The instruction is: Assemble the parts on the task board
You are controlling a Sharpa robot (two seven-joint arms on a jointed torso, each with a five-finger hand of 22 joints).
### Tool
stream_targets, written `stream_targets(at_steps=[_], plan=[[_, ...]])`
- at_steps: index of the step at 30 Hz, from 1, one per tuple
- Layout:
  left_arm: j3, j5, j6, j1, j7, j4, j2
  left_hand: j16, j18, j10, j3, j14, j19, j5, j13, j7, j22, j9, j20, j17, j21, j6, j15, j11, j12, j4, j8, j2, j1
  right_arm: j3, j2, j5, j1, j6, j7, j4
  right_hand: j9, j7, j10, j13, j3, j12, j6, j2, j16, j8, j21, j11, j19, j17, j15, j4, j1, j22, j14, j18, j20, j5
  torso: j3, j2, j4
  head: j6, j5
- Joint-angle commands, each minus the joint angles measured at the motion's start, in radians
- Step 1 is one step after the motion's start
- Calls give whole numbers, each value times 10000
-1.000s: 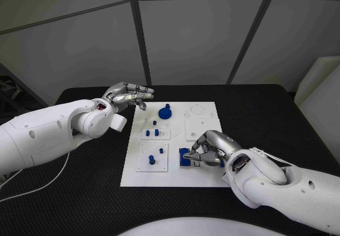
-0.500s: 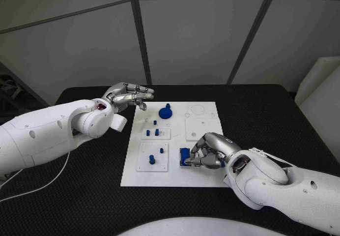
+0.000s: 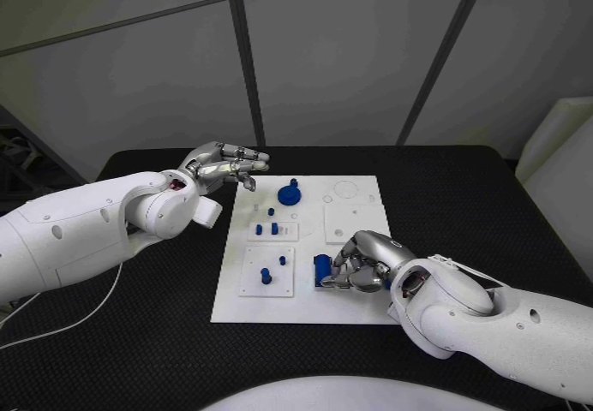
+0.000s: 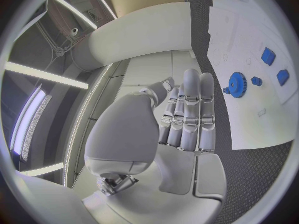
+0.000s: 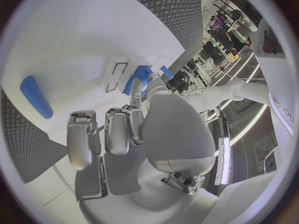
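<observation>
Here, head view: white task board [image 3: 352,310] lies mid-table on the black table [image 3: 148,342], long side running 12 to 6 o'clock. Right hand [image 3: 361,265] sits over the board's 5 o'clock area, fingers curled down around a blue block [image 3: 322,271]; fingertips touch it, looks pinched betw. thumb and fingers, but a full grip can't be confirmed. In the right wrist view the fingers [image 5: 118,129] bend toward a blue piece at their tips, and a separate long blue bar [image 5: 36,103] lies flat on the board, apart from the hand.

Left hand [image 3: 226,166] hovers off the board's 11 o'clock corner, above the table, fingers loosely curled and apart, holding nothing; left wrist view shows its fingers [image 4: 187,115] side by side, empty.

Other parts: blue gear w/ knob [image 3: 288,195] at approx. 12 o'clock on the board; small blue pegs [image 3: 266,229] in a raised white tile just below it; two blue pegs [image 3: 265,276] upright in the tile at 7 o'clock.
</observation>
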Motion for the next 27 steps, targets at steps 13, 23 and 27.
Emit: stream_targets(at_steps=[13, 23, 27], plan=[[5, 35, 29, 12, 7, 20, -22, -39, -111, -63, -41, -7, -14, -20, 12, -6, -17, -13, 13, -17, -44, -63, -6, 15, -58, 4, -63, 83, -64, 17, 47, 144, 26, 1327, 16, -90, 87, 50, 473, 1156, -321, -26, 21, -128, 11, -66, 32, -12, 1036, 119, -34, -124, 58, 2635, 526, -74, -62, -39, 7, -15, -27, -1, 11], [4, 35, 42, 12, -11, -4, -23, -44, -109, -63, -38, -6, -11, -17, 12, -7, -19, -13, 12, -18, -49, -61, -9, 13, -58, -3, -63, 83, -54, 13, -149, 206, 26, 1082, 133, 140, 141, 90, 457, 1150, -562, -75, -5, -497, -18, -114, 32, 18, 1036, 87, -5, 163, -271, 2635, 515, -74, -38, -41, 19, -13, -22, 15, -10], [4, 35, 34, 11, -8, -5, -36, -44, -109, -63, -38, -6, -11, -17, 12, -7, -19, -13, 12, -18, -49, -61, -9, 13, -58, -3, -63, 83, -54, 11, -403, 238, 25, 415, 382, 377, 142, 117, 441, 1131, -591, -126, -95, -612, -52, -176, 32, 33, 1036, 39, -5, 285, -334, 2635, 502, -74, -35, -42, 18, -7, -31, 34, -16]])
